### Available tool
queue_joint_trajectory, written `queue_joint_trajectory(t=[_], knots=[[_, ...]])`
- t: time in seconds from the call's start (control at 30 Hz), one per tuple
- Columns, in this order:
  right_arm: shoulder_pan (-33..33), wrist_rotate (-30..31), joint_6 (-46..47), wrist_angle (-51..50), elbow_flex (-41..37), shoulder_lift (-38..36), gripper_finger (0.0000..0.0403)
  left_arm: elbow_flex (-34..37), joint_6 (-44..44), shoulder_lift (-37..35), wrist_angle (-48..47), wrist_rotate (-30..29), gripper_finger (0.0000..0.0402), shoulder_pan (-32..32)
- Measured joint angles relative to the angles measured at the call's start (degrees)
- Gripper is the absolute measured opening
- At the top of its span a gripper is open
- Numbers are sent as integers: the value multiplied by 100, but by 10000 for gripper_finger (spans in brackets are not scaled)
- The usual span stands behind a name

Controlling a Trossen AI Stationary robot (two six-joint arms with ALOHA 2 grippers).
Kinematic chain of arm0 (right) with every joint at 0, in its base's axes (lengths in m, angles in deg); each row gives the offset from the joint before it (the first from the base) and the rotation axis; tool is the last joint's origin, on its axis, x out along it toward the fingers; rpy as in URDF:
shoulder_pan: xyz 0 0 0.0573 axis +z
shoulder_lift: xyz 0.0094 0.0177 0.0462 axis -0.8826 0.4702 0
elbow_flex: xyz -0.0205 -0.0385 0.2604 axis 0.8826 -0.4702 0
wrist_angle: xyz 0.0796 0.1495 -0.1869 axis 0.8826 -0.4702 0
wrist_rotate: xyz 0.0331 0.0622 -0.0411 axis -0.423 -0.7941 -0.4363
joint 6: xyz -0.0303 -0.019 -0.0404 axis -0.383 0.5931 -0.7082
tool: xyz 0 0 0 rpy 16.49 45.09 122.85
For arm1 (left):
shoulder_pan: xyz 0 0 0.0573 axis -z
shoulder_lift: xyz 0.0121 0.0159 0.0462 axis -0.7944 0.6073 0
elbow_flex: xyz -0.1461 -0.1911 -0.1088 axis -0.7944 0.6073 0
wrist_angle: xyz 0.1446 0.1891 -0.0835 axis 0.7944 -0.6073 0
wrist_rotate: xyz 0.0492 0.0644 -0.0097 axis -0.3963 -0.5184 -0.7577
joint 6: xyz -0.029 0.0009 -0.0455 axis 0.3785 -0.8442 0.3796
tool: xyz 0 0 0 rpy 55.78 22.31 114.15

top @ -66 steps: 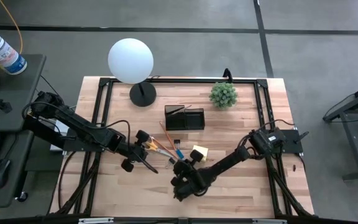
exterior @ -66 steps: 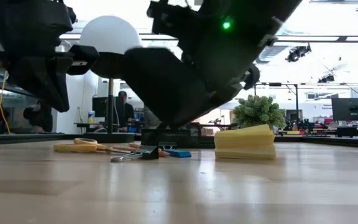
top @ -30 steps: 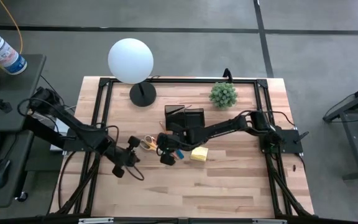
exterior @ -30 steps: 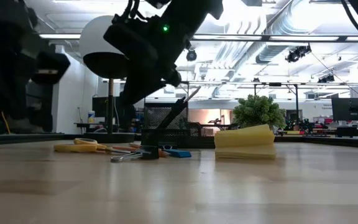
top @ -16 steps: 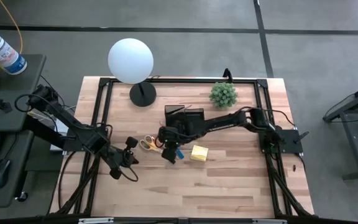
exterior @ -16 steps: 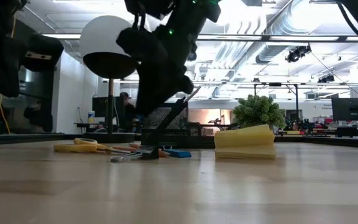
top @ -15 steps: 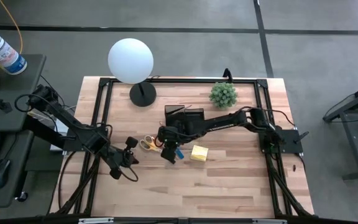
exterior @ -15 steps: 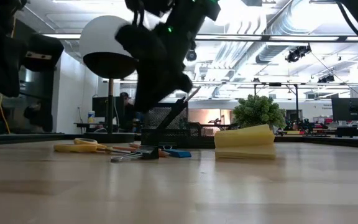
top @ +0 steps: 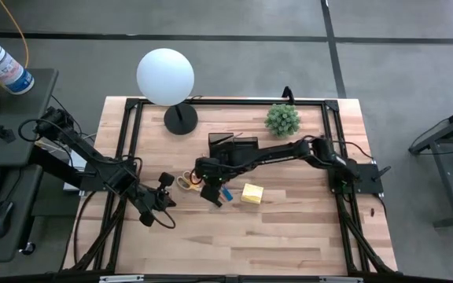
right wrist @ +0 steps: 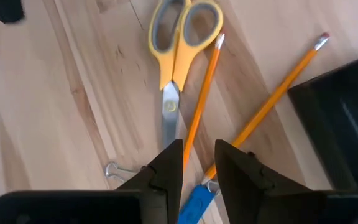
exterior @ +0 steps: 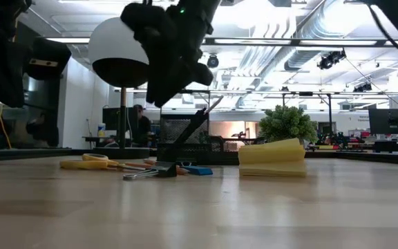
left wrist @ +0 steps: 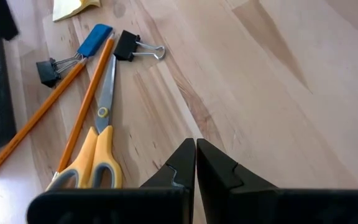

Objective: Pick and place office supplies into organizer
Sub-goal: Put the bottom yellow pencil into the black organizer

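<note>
Yellow-handled scissors [right wrist: 178, 37], two orange pencils [right wrist: 201, 106], a blue eraser [right wrist: 196, 202] and black clips [left wrist: 132, 46] lie flat on the table, in a cluster in front of the black organizer [top: 233, 149]. A black pen [exterior: 202, 121] leans inside the organizer. The yellow sticky-note pad [top: 251, 193] lies to the right of the cluster. My right gripper [right wrist: 197, 165] hovers above the pencils and eraser, open, with nothing between its fingers. My left gripper [left wrist: 195, 162] is shut and holds nothing, near and left of the scissors.
A white globe lamp [top: 165, 76] stands at the far left and a green plant [top: 282, 119] at the far right, behind the organizer. Bare wood lies along the near half of the table [top: 274, 236].
My right gripper has risen above the cluster and shifted slightly toward the table's left edge, its wrist turning. The supplies have stayed where they were.
</note>
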Motion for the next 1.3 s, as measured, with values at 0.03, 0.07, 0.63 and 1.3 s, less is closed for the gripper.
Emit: queue_joint_trajectory(t=[0.03, 0.07, 0.63, 1.3], knots=[[4, -12, -17, -129, 154, 114, 90, 0, 0, 0, 0, 0, 5, 0], [8, -48, -21, -285, 324, 236, 90, 0, 2, 0, 2, 2, 5, 0], [-29, -280, 73, -1484, 1419, 1320, 125, 0, 125, 2, -56, 7, 5, 0], [72, -67, 623, -1177, 1423, 1535, 140, 0, 108, 2, -51, 15, 5, 0]])
